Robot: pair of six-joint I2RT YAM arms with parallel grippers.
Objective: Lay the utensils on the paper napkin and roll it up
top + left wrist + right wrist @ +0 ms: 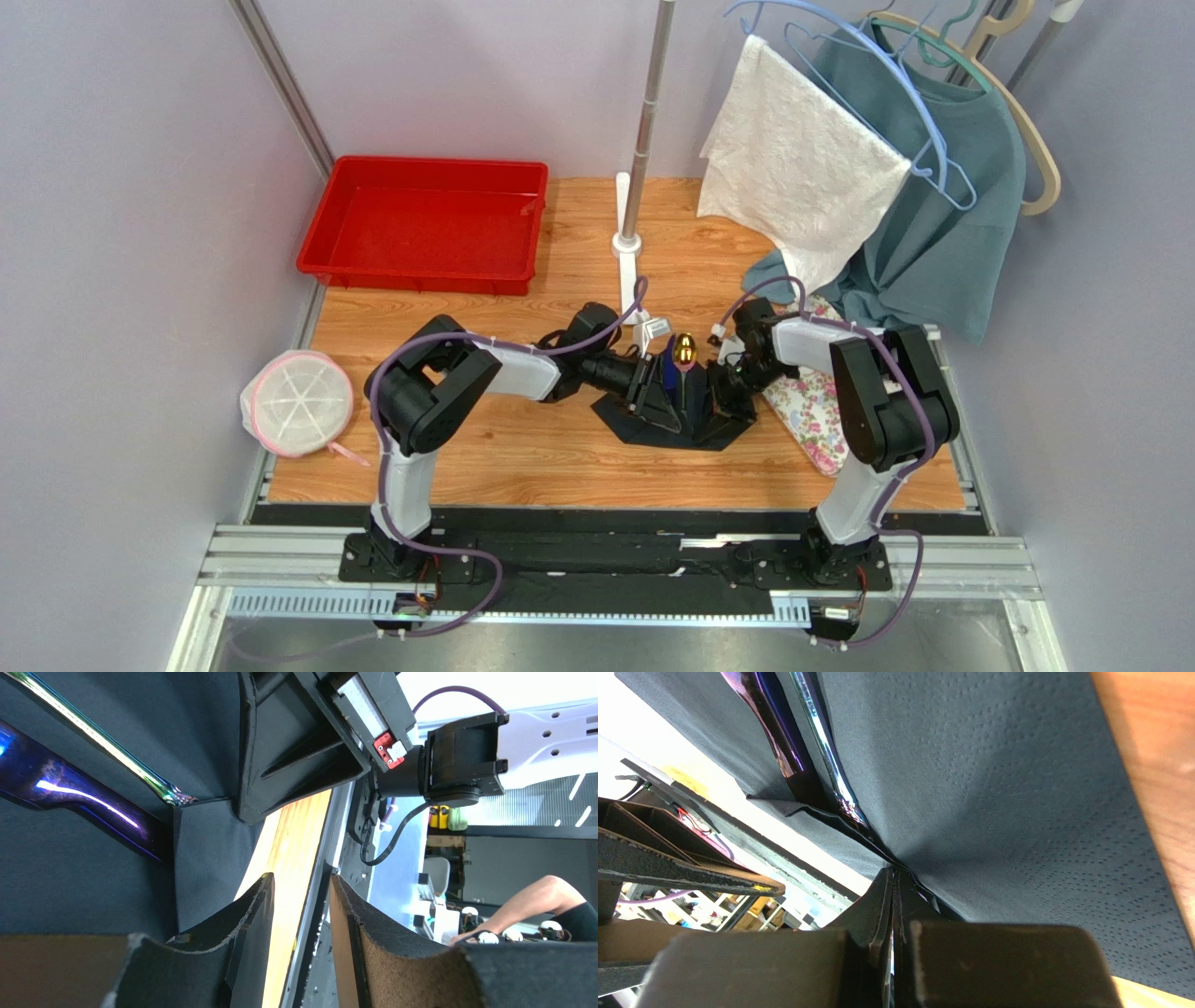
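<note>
lying on one paper napkin, two utensils

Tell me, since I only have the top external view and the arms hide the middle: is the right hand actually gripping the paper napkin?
Observer: Yes. The right wrist view shows the right hand shut on a pinched fold of the paper napkin.
Operator: And the left hand?
Observer: The left hand is open. The wooden table shows through the gap.
Operator: Are the utensils on the napkin?
Observer: Yes. The dark, glossy utensils lie on it and run toward the pinched fold.
</note>
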